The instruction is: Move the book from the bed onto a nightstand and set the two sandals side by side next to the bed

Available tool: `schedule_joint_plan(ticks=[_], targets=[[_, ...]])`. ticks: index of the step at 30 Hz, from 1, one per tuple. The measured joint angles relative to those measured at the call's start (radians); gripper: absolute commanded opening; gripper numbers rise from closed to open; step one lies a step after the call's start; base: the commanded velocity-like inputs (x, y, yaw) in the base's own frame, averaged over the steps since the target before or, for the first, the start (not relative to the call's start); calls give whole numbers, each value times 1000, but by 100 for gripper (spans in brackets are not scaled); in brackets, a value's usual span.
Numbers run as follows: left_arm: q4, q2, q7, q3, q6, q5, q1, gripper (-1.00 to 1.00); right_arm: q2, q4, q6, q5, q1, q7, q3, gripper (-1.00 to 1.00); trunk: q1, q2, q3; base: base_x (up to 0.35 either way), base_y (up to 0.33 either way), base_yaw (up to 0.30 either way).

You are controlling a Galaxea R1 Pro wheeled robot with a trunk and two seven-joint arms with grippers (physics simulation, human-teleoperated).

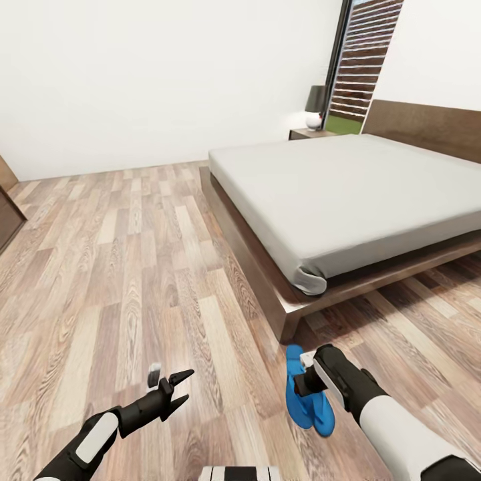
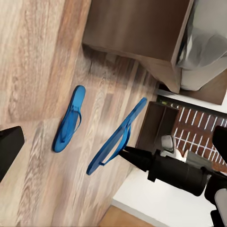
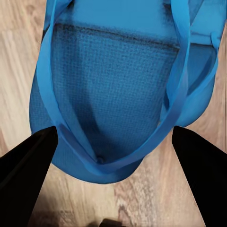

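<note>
One of two bright blue sandals (image 1: 306, 394) lies on the wood floor off the bed's near corner. In the left wrist view one sandal (image 2: 68, 120) lies flat, while the other sandal (image 2: 118, 137) is held up off the floor. My right gripper (image 1: 304, 386) is at the held one's strap. In the right wrist view its fingers (image 3: 28, 175) stand wide apart on either side of the sandal (image 3: 118, 90). My left gripper (image 1: 175, 391) hovers open over bare floor to the left. The bed (image 1: 347, 194) has a bare grey mattress. The book is out of view.
A dark nightstand (image 1: 310, 133) with a lamp (image 1: 315, 105) stands beyond the bed by the window. A dark cabinet (image 1: 8, 214) shows at the left edge. The bed frame's corner (image 1: 287, 321) juts out just beyond the sandals. Wood floor stretches away to the left.
</note>
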Motion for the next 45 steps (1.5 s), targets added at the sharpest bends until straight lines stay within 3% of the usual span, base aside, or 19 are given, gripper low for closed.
schedule_joint_plan(ticks=[7,22,45], targets=[[0,0,0,0,1,0,0,100,1,1,0,0,-28,-1,0,-100,3,-2,-27,0,0,0],[-3,4,-1,0,3,1,0,100,37,43,0,-6,-86,-61,-1,-100,10,-5,-85,0,0,0],[-51,7,-31,-1,48,-4,0,100,45,99,-57,-4,-112,-63,-4,-100,20,-11,-174,0,0,0]])
